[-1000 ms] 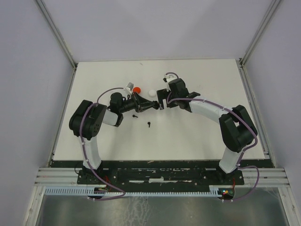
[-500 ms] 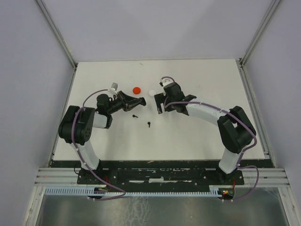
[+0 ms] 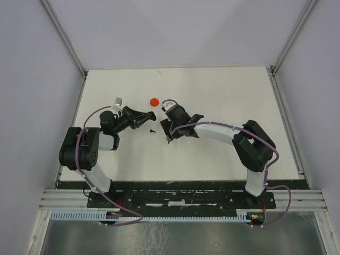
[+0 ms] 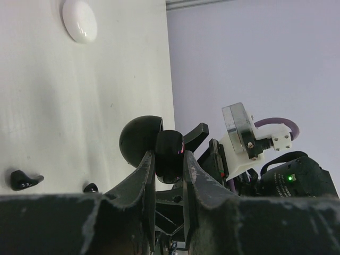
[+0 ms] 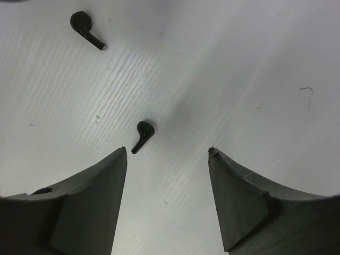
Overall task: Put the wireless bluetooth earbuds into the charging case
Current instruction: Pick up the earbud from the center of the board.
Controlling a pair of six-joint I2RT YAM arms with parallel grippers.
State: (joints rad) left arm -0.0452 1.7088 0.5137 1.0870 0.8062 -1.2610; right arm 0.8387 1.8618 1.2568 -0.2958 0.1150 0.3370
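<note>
Right wrist view: right claw (image 5: pixel 168 150) spread wide, nothing in it; both fingers at the bottom of frame.
Earbud at claw: near black earbud (image 5: pixel 143 133) lies on the white table (image 5: pixel 255 64) at centre of frame. It sits just ahead of the gap, closer to the left-of-frame finger, touching neither.
Other earbud: second black earbud (image 5: pixel 85 25) at upper left of frame, flat on the table, well apart from the first.
Left wrist view: left claw (image 4: pixel 169 159) clamped tight on the black charging case (image 4: pixel 139 139), lower centre of frame. The rounded part of the case bulges out left of the fingers.
Around left claw: two small black earbuds on the table at lower left of frame; white disc (image 4: pixel 79 21) on the table at upper left.
Top external view: left claw left of centre, pointing right; right claw just right of it, near but not touching.
Between claws: second black earbud on the table, small dark speck.
Near earbud, top view: hidden under the right claw.
Red disc: red disc (image 3: pixel 154 101) on the table above both claws, apart from them.
</note>
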